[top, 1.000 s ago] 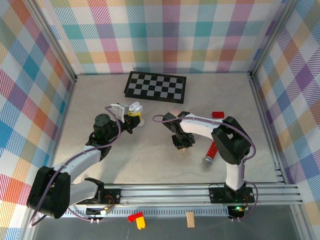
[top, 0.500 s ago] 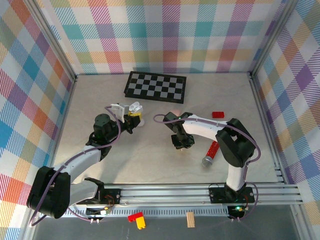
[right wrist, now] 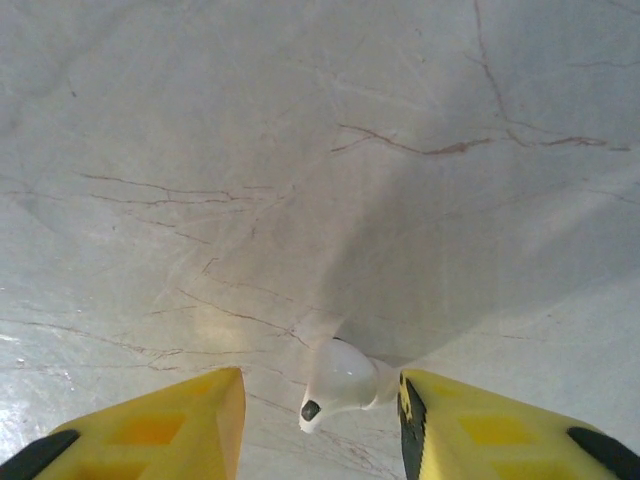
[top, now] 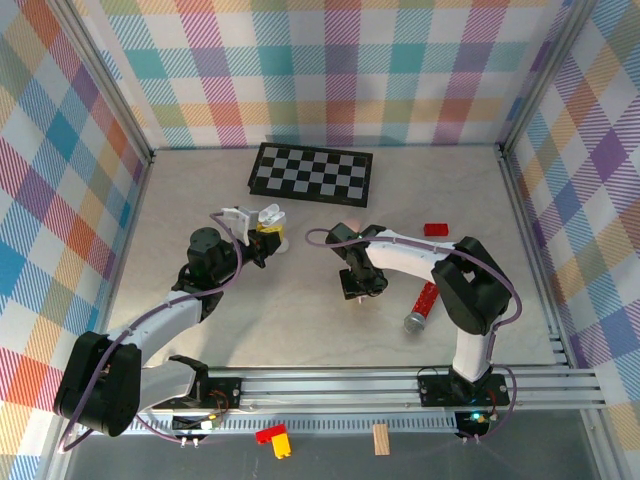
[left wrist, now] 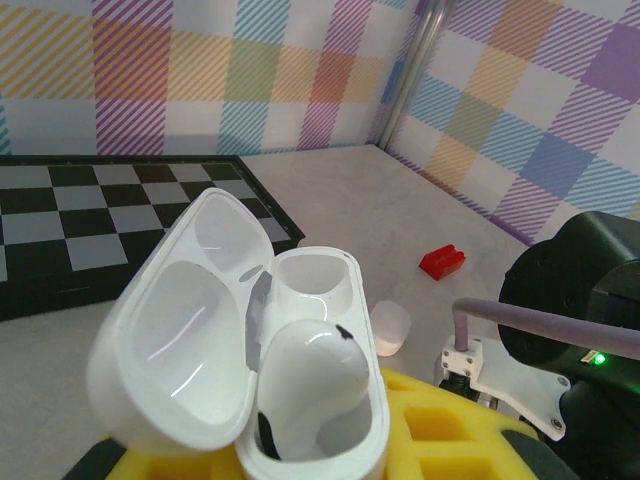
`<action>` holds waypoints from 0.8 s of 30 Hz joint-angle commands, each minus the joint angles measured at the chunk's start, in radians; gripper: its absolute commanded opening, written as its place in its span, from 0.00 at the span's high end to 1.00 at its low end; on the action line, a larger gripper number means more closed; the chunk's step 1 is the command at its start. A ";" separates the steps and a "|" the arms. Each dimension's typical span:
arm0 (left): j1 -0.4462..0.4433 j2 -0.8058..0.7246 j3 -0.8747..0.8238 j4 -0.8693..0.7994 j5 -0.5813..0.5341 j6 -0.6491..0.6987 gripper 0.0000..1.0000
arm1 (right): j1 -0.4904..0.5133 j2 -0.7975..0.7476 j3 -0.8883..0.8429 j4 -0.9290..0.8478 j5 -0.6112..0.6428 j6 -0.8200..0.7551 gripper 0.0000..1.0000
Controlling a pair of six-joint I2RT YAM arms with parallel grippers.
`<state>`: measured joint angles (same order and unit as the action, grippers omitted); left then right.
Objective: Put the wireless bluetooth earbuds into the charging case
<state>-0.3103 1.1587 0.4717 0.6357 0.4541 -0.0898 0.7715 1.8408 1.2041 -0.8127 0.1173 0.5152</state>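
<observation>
Two white earbuds: first earbud, lower centre of left wrist view; second earbud, bottom centre of right wrist view. One open charging case. In the top view: one chessboard, one red-and-silver cylinder, one wooden block, one yellow brick, one red brick right of centre, another red brick at bottom edge.

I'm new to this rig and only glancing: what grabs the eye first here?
The open white plastic charging case, held in the left tool, with one glossy white earbud seated inside. Next, another small white earbud lying on the pale marble table between the right tool's spread yellow fingers.
</observation>
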 commanded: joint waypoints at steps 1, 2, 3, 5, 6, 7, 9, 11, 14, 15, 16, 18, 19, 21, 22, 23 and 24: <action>0.013 0.010 0.008 0.044 0.018 -0.007 1.00 | -0.015 -0.007 0.014 -0.018 -0.020 -0.030 0.55; 0.013 0.009 0.008 0.044 0.018 -0.007 1.00 | -0.019 -0.006 0.010 -0.018 -0.021 -0.033 0.55; 0.013 0.008 0.007 0.042 0.016 -0.005 1.00 | -0.024 -0.005 0.007 -0.020 -0.024 -0.038 0.55; 0.013 0.008 0.007 0.042 0.015 -0.005 1.00 | -0.029 -0.004 0.003 -0.013 -0.040 -0.046 0.56; 0.013 0.008 0.007 0.042 0.016 -0.005 1.00 | -0.033 -0.002 0.003 -0.011 -0.047 -0.050 0.56; 0.013 0.009 0.007 0.042 0.017 -0.005 1.00 | -0.032 0.001 0.002 -0.007 -0.056 -0.052 0.57; 0.013 0.010 0.007 0.042 0.017 -0.005 1.00 | -0.036 0.010 0.002 -0.003 -0.065 -0.056 0.58; 0.013 0.011 0.007 0.042 0.017 -0.005 1.00 | -0.040 0.019 0.003 0.000 -0.066 -0.059 0.60; 0.013 0.009 0.008 0.038 0.019 -0.005 1.00 | -0.047 0.027 0.001 0.004 -0.068 -0.064 0.64; 0.012 0.008 0.009 0.037 0.020 -0.005 1.00 | -0.048 0.029 -0.001 0.004 -0.069 -0.065 0.65; 0.013 0.007 0.007 0.036 0.020 -0.005 1.00 | -0.050 0.031 -0.001 0.003 -0.069 -0.064 0.66; 0.013 0.004 0.007 0.033 0.020 -0.005 1.00 | -0.050 0.032 -0.004 0.003 -0.075 -0.064 0.66; 0.013 0.004 0.007 0.032 0.020 -0.005 1.00 | -0.049 0.031 -0.006 0.004 -0.079 -0.063 0.67; 0.013 0.005 0.007 0.032 0.021 -0.005 1.00 | -0.049 0.028 -0.007 -0.002 -0.087 -0.062 0.67; 0.013 0.006 0.007 0.035 0.021 -0.007 1.00 | -0.050 0.025 -0.010 -0.002 -0.092 -0.060 0.67; 0.013 0.008 0.008 0.034 0.023 -0.007 1.00 | -0.049 0.024 -0.013 0.000 -0.096 -0.058 0.67; 0.013 0.009 0.008 0.035 0.023 -0.008 1.00 | -0.050 0.021 -0.016 0.001 -0.100 -0.055 0.69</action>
<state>-0.3103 1.1660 0.4717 0.6353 0.4549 -0.0898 0.7265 1.8587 1.2037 -0.8017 0.0448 0.4583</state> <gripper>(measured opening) 0.215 0.313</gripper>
